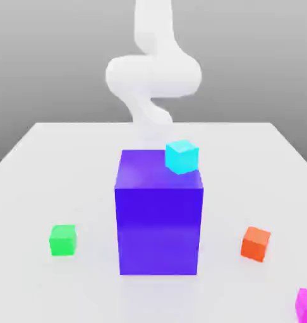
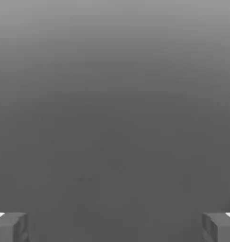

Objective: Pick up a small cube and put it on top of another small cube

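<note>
Over on the exterior view's left, I see the green cube [image 1: 63, 240] sitting by itself on the table [image 1: 74, 183]. Next comes the tall blue box [image 1: 159, 230], with the arm [image 1: 153, 74] rising behind it. My pincer [image 2: 115, 228] is spread wide with nothing between its tips, so I judge we are at the approach, before any pick. The cyan cube [image 1: 182, 157] is by the box's top right corner in that view; whether it rests there, I can't tell. Farther right lie the orange cube [image 1: 255, 244] and, nearer the camera, the magenta cube [image 1: 306, 306]. My next move should be choosing one small cube, lining up over it and lowering with the jaws apart.
</note>
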`<state>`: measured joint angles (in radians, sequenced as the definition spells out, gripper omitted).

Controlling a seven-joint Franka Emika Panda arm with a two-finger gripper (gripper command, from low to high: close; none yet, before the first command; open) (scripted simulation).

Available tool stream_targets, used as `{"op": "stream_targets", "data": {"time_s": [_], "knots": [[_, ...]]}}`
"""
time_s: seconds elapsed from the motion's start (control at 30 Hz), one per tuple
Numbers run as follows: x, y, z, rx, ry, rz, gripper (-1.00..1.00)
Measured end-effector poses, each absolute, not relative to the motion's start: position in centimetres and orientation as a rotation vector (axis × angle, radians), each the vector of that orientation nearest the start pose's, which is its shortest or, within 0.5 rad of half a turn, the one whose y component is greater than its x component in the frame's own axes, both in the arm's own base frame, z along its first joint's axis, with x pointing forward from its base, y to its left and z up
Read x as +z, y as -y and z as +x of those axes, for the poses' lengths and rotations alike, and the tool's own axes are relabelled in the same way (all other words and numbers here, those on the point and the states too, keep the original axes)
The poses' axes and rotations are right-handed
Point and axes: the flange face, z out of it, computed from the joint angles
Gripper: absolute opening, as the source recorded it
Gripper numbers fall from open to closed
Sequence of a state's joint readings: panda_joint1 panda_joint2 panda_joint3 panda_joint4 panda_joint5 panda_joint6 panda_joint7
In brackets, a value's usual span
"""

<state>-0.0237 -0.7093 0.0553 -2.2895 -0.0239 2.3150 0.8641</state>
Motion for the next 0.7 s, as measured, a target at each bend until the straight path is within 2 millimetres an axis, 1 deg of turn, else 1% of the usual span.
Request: {"op": "stream_targets", "data": {"time_s": [0.07,0.17,0.27,0.37,0.53,0.7], "knots": [[66.0,-3.5,40.4,-0.934,-1.128,-2.53,0.0],[62.1,-5.8,43.7,-0.869,-1.182,-2.586,0.0],[57.9,-8.1,46.5,-0.802,-1.229,-2.636,0.0],[53.5,-10.4,48.8,-0.731,-1.268,-2.681,0.0],[45.6,-14.3,51.4,-0.603,-1.321,-2.743,0.0],[37.7,-18.7,52.3,-0.461,-1.349,-2.79,0.0]]}}
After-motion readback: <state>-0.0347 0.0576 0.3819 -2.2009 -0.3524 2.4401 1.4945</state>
